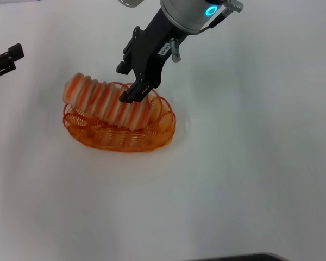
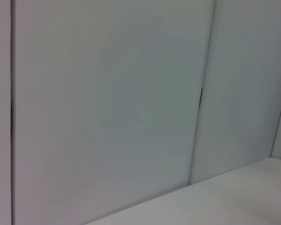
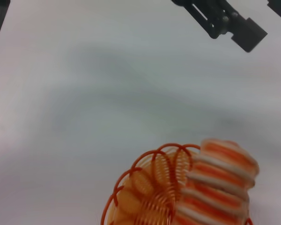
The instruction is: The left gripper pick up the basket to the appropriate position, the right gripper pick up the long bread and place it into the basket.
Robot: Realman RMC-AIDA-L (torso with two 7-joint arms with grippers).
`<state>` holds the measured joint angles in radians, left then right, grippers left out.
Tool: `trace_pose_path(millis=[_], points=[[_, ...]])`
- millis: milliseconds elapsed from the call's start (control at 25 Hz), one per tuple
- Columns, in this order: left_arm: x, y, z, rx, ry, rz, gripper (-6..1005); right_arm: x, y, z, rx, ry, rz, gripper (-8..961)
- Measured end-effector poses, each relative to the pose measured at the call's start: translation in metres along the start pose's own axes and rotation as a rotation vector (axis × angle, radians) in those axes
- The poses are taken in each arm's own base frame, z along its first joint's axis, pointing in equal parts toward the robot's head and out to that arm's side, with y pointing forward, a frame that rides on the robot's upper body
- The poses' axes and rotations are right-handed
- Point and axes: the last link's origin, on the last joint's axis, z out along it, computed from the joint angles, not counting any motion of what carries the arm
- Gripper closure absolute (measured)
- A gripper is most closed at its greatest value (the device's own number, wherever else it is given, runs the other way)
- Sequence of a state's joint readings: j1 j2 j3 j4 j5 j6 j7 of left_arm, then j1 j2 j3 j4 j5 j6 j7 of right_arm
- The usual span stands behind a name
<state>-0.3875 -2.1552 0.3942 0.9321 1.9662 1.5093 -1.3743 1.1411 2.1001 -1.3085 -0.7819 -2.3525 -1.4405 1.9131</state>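
Observation:
The orange wire basket (image 1: 100, 138) stands on the white table left of centre in the head view. The long striped bread (image 1: 106, 102) lies slanted across it, its left end raised above the left rim and its right end down inside. My right gripper (image 1: 137, 93) reaches down from the top and is opening at the bread's right end. The right wrist view shows the basket rim (image 3: 152, 161) and the bread's raised end (image 3: 215, 187). My left gripper (image 1: 5, 43) is parked at the far left edge, open and empty, well away from the basket; it also shows in the right wrist view (image 3: 264, 21).
The white table (image 1: 244, 179) stretches bare to the right of and in front of the basket. The left wrist view shows only a pale panelled wall (image 2: 107, 108) and a strip of table.

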Motion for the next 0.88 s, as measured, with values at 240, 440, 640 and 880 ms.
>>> trace_pose_path(millis=[240,440,640,880], points=[[0.001,0.000,0.000,0.000,0.007,-0.002,214,-0.004,0.001,-0.001,-0.005,-0.049,0.008,307],[0.001,0.001,0.000,-0.003,0.009,-0.003,214,0.002,0.001,-0.007,0.015,-0.198,0.050,296],[-0.002,0.005,-0.002,-0.031,0.003,-0.014,217,0.035,0.004,-0.021,0.058,-0.404,0.146,284],[-0.016,0.013,-0.007,-0.045,0.004,-0.071,216,0.104,0.026,-0.026,0.118,-0.603,0.290,271]])
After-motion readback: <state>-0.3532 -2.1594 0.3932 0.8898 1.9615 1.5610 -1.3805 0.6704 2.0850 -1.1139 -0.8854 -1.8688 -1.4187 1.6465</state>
